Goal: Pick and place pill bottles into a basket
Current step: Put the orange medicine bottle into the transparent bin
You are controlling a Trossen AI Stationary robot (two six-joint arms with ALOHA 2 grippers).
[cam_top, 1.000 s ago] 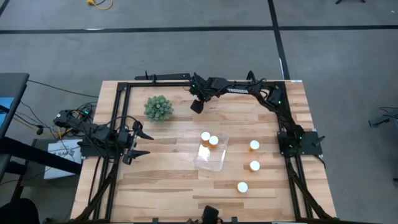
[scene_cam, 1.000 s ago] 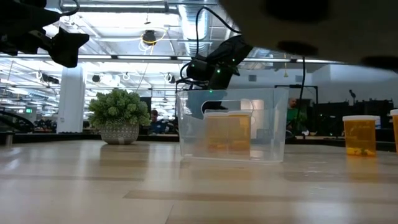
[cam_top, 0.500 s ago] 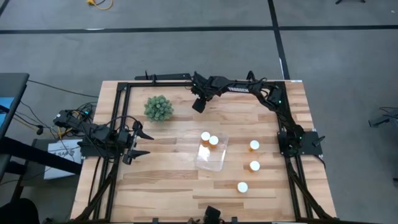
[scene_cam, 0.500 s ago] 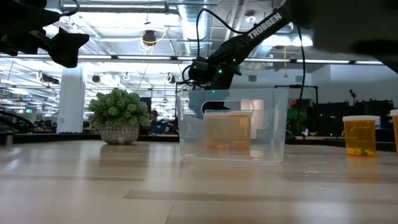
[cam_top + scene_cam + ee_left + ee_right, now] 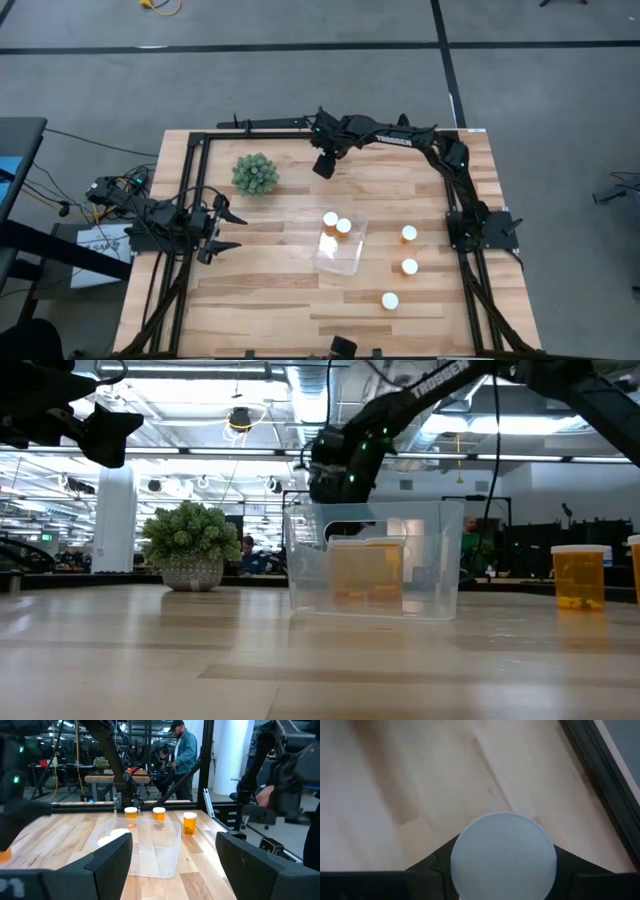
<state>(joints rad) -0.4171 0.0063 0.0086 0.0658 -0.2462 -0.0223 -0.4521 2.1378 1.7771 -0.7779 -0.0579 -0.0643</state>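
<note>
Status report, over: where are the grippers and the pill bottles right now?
Right gripper holds a bottle at far edge. Left gripper open, waiting. Two bottles in basket, three loose. Plant aside.

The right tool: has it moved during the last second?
Yes. In the low view the right tool has risen higher above the table.

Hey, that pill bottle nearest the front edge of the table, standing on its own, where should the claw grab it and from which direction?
Take the front bottle from straight above, closing across its round body just below the white cap. It stands upright with bare wood all around, apart from the other loose bottles and the basket, so a top-down approach looks unobstructed.
</note>
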